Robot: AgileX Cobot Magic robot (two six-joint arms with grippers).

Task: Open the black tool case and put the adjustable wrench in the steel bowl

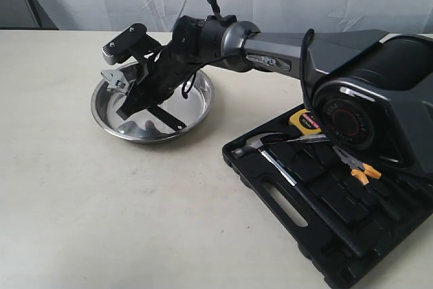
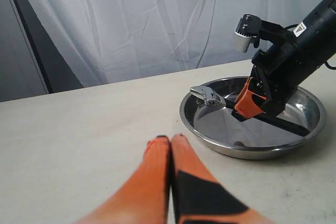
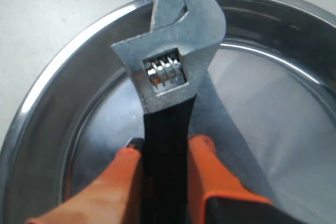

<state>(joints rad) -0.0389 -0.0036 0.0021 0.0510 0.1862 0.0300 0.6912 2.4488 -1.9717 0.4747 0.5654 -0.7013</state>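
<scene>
The black tool case (image 1: 338, 214) lies open at the right of the table. The steel bowl (image 1: 108, 123) (image 2: 205, 129) (image 3: 58, 103) sits left of it. My right gripper (image 1: 128, 96) (image 2: 251, 100) (image 3: 165, 148) reaches down into the bowl, shut on the black handle of the adjustable wrench (image 1: 116, 79) (image 2: 210, 96) (image 3: 170, 61). The wrench's silver head hangs over the bowl's far left rim, and its handle slants down across the bowl's inside. My left gripper (image 2: 170, 139) is shut and empty, high over the bare table just short of the bowl.
In the open case lie a claw hammer (image 1: 270, 157), a yellow tape measure (image 1: 304, 121) and orange-handled pliers (image 1: 358, 167). The right arm's body (image 1: 365, 79) spans above the case. White curtain hangs behind the table.
</scene>
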